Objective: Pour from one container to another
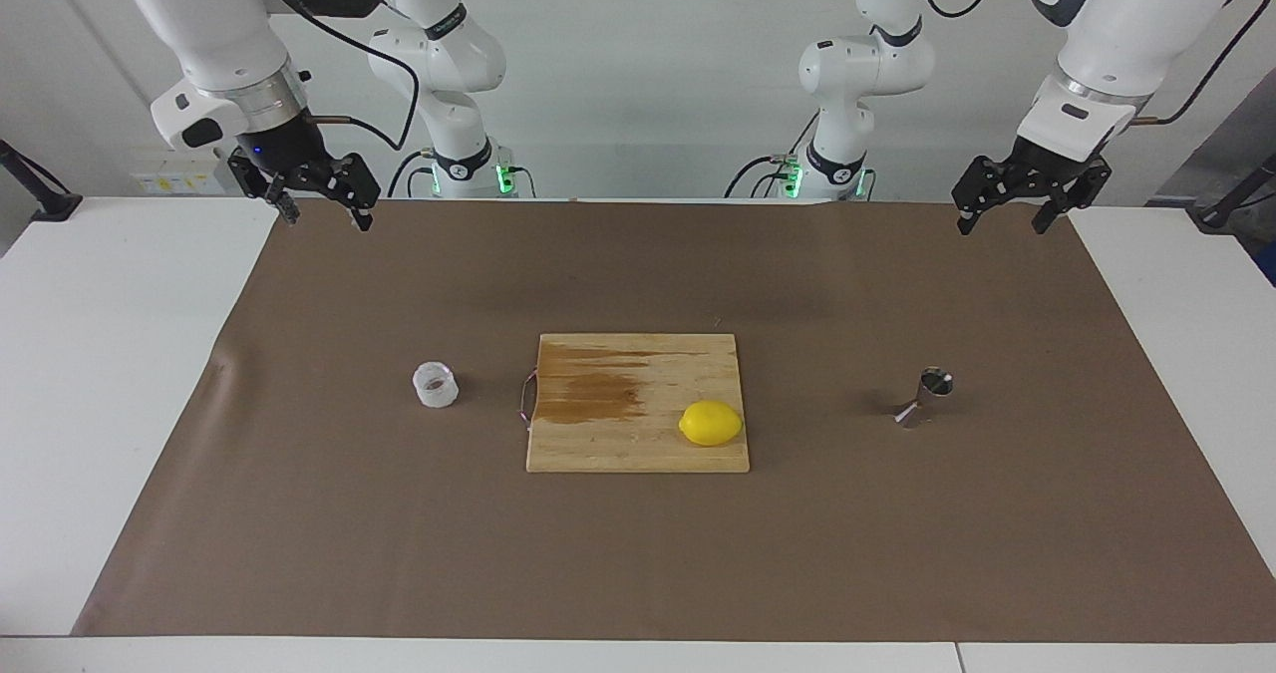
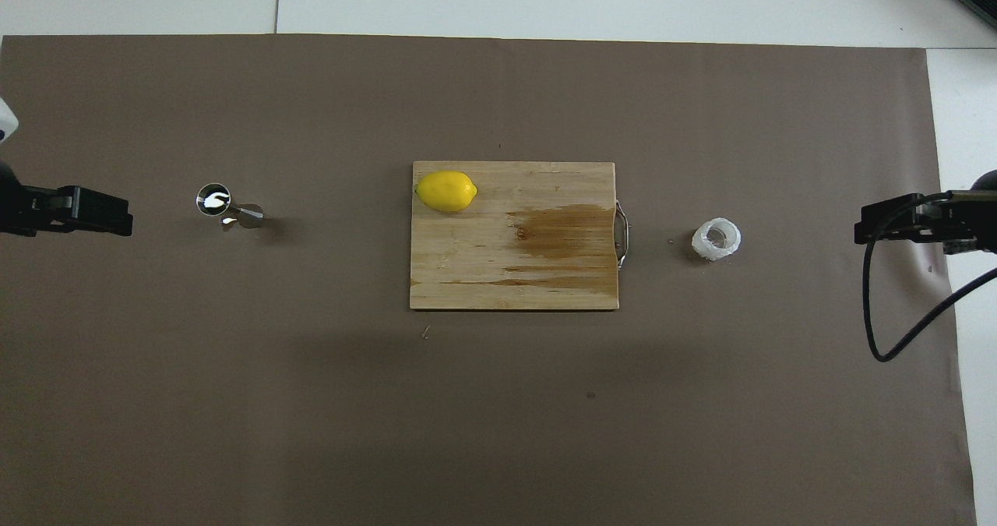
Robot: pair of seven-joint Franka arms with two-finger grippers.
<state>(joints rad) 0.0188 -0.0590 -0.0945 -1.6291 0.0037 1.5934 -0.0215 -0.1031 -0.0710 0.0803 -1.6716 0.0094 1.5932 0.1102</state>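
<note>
A small ridged translucent white cup [image 1: 436, 385] [image 2: 716, 239] with a brownish inside stands upright on the brown mat, beside the board toward the right arm's end. The shiny steel jigger [image 1: 924, 397] [image 2: 222, 206] stands upright on the mat toward the left arm's end. My right gripper [image 1: 324, 215] [image 2: 864, 230] hangs open and empty, high over the mat's edge at the right arm's end. Over the mat's edge at the other end, high up, my left gripper [image 1: 1000, 220] [image 2: 121, 220] is open with nothing in it. Both are well away from the two containers.
A wooden cutting board [image 1: 638, 444] [image 2: 483, 277] with a dark wet stain and a metal handle lies mid-mat. A yellow lemon [image 1: 711, 423] [image 2: 446, 191] rests on one of its corners. The brown mat [image 1: 638, 553] covers most of the white table.
</note>
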